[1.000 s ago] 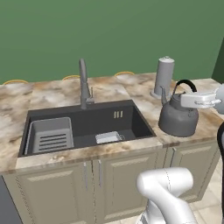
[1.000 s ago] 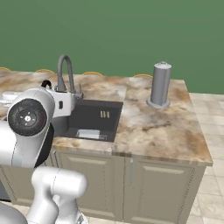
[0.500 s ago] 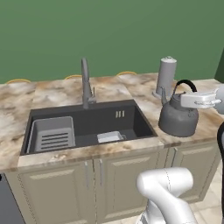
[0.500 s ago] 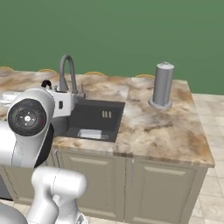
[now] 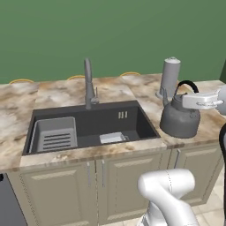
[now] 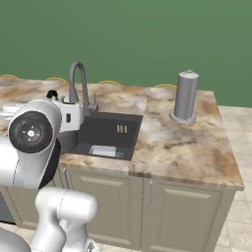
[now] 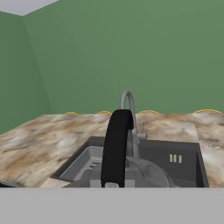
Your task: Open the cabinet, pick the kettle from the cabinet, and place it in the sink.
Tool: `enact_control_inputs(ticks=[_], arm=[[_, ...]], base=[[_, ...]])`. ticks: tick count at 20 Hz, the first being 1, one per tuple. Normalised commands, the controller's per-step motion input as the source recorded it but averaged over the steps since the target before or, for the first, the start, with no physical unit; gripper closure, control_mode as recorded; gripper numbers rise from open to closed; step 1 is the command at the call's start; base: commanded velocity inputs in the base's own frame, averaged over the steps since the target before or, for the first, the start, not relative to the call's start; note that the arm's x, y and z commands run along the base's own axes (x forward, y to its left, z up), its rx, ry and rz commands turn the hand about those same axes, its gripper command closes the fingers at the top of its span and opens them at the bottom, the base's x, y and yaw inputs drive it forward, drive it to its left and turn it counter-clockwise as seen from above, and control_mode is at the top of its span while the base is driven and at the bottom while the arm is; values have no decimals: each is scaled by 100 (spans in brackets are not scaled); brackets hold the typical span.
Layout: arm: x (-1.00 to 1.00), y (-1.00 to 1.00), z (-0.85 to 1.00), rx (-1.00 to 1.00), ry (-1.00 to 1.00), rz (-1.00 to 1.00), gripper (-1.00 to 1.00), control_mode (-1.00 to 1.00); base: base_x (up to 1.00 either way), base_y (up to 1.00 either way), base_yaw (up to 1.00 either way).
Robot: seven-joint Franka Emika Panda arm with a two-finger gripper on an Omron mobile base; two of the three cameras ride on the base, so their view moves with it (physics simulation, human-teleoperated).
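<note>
In the left base view, the far left of the marble counter is bare stone. Next comes the sink, a dark basin set into the counter, with a grey rack lying in its left half, a small pale piece on the floor near the front wall, and the faucet standing at the far rim behind the middle. Right of the basin, a tall light-grey canister stands at the far side of the counter.

Nearer than the canister and, in that view, just right of the sink's right wall is the kettle. It looks to hang over the counter edge rather than rest on it, though contact cannot be ruled out. The gripper reaches in from the right and is clamped tight on the kettle's black arched handle near its lower end.

The relation that matters: the basin lies ahead of the kettle. In the hand view the handle stands upright in front of the camera with the sink spread beyond it, so the carry runs forward over the rim, then down, keeping clear of the faucet.
</note>
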Motion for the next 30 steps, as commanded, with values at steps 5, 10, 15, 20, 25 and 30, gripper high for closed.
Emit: enact_control_inputs(ticks=[5, 10, 15, 20, 25, 30], arm=[[0, 0, 0, 0, 0, 0, 100, 100], [0, 0, 0, 0, 0, 0, 100, 100], [0, 0, 0, 0, 0, 0, 100, 100], [0, 0, 0, 0, 0, 0, 100, 100], [0, 0, 0, 0, 0, 0, 100, 100], [0, 0, 0, 0, 0, 0, 100, -100]], base=[[18, -2, 2], [7, 0, 2], [0, 0, 0], [0, 0, 0], [0, 0, 0], [0, 0, 0]])
